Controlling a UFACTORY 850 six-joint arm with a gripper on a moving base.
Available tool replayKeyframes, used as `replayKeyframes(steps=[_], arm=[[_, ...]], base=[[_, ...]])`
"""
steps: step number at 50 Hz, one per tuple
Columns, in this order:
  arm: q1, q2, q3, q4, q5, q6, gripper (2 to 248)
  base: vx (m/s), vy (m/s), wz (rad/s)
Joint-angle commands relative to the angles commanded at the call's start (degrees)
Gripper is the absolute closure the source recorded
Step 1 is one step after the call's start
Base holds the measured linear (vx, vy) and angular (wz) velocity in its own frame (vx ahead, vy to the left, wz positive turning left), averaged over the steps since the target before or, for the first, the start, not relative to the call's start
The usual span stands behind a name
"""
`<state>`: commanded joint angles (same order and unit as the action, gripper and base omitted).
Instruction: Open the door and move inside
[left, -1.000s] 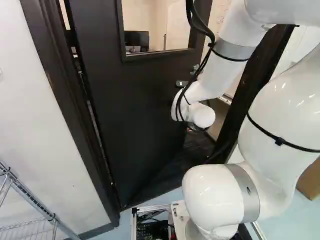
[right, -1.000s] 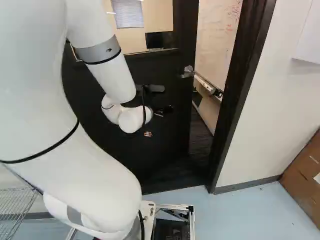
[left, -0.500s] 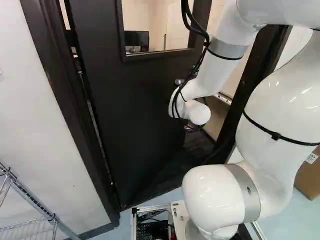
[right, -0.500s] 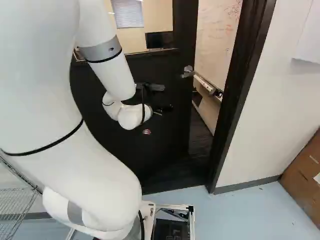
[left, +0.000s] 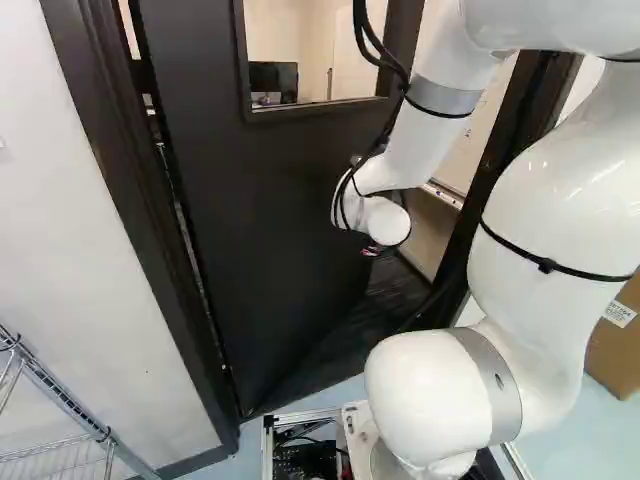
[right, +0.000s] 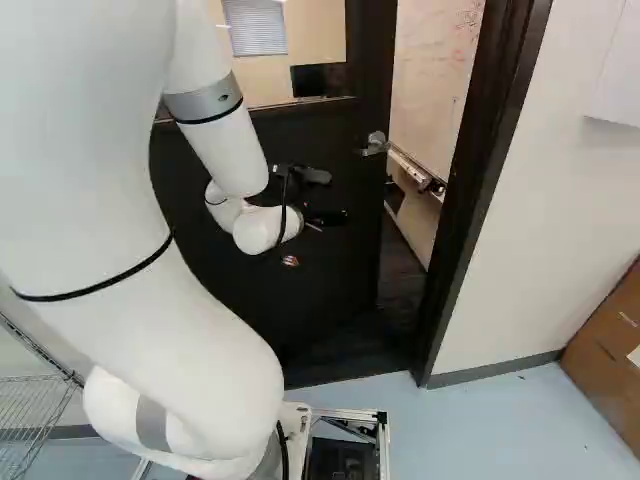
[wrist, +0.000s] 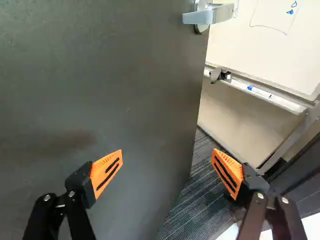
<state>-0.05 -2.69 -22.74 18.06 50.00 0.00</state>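
In the right base view my gripper (right: 328, 218) is a dark shape in front of the black door (right: 335, 290), below and left of the silver lever handle (right: 375, 144). The door stands ajar, swung away from me, with a gap along its handle side. In the wrist view the gripper (wrist: 167, 151) is open and holds nothing. One orange-padded finger (wrist: 107, 171) is over the door face, the other (wrist: 228, 172) over the gap past the door's free edge. The handle (wrist: 207, 15) lies farther ahead of the fingers, apart from them.
A dark door frame (right: 478, 190) borders the gap on the handle side. Through it show a whiteboard (right: 432, 85) with a tray and dark flooring (right: 400, 285). A wire rack (left: 65, 405) stands left, a cardboard box (left: 615, 345) right.
In the left base view the arm's wrist has shifted left and slightly up against the joint at the foot. The door, its handle and the base have not visibly moved.
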Motion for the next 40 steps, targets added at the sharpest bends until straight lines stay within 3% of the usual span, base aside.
replayKeyframes(steps=[40], arm=[[5.0, -2.6, -2.8, 9.0, 0.0, 0.0, 3]], base=[[0.0, 0.0, 0.0]])
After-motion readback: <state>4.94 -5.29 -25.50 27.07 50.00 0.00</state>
